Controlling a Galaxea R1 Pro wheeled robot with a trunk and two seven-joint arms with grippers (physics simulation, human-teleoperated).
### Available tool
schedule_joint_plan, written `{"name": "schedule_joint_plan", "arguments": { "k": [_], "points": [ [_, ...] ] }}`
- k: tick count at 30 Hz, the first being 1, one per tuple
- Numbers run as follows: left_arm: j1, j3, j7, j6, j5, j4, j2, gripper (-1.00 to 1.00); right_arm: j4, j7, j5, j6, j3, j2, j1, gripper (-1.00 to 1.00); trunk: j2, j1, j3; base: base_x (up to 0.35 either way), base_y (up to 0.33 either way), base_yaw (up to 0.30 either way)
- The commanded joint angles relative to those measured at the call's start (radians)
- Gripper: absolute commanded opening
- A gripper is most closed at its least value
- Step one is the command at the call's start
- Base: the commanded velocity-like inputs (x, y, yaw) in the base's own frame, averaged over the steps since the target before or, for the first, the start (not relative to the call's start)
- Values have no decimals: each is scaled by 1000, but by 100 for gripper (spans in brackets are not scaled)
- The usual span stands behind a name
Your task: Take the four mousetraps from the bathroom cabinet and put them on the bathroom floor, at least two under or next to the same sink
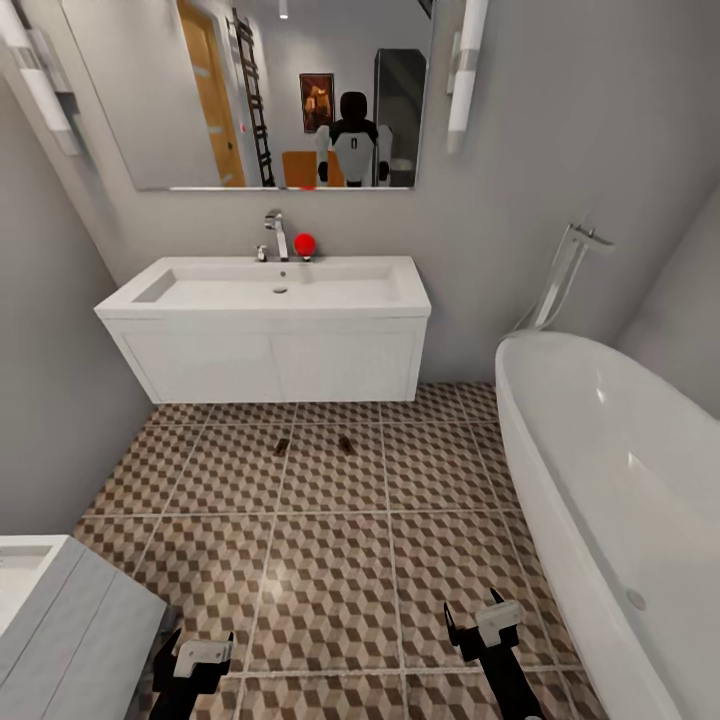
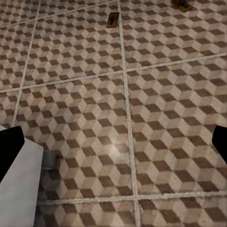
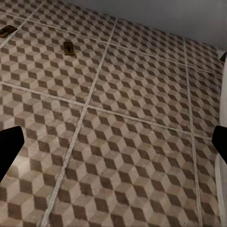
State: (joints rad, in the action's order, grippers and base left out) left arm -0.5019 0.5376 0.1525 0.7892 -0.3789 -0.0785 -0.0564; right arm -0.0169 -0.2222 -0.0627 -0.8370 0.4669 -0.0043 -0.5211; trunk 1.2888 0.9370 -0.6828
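Observation:
Two mousetraps lie on the cube-patterned bathroom floor (image 1: 330, 560), just in front of the white vanity with the bathroom sink (image 1: 280, 285). One mousetrap (image 1: 282, 446) is left of the other mousetrap (image 1: 344, 442), about a forearm's length apart. The left wrist view shows them far ahead, one mousetrap (image 2: 112, 20) and the second (image 2: 182, 4); so does the right wrist view, one mousetrap (image 3: 69, 48) and the second (image 3: 7, 32). My left gripper (image 1: 195, 648) (image 2: 113, 146) and right gripper (image 1: 478, 615) (image 3: 113, 144) hang low over bare tiles, both open and empty. The other mousetraps and the cabinet are out of view.
A large white oval bathtub (image 1: 620, 480) runs along the right side. A small white drawer unit (image 1: 60, 610) stands at the lower left, close to my left arm. Above the sink hang a chrome tap (image 1: 275, 235) and a mirror (image 1: 260, 90) reflecting the robot.

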Motion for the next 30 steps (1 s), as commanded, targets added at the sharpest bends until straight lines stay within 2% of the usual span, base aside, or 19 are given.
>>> {"name": "schedule_joint_plan", "arguments": {
  "k": [1,30],
  "points": [
    [-1,9,4,4,-3,-3,1,100,0,-3,-6,-2,9,0,0,100,-7,-4,2,0,0,0],
    [-1,9,4,4,-3,-3,2,100,0,-3,-6,-1,9,0,0,100,-210,-115,93,0,0,0]
  ]
}}
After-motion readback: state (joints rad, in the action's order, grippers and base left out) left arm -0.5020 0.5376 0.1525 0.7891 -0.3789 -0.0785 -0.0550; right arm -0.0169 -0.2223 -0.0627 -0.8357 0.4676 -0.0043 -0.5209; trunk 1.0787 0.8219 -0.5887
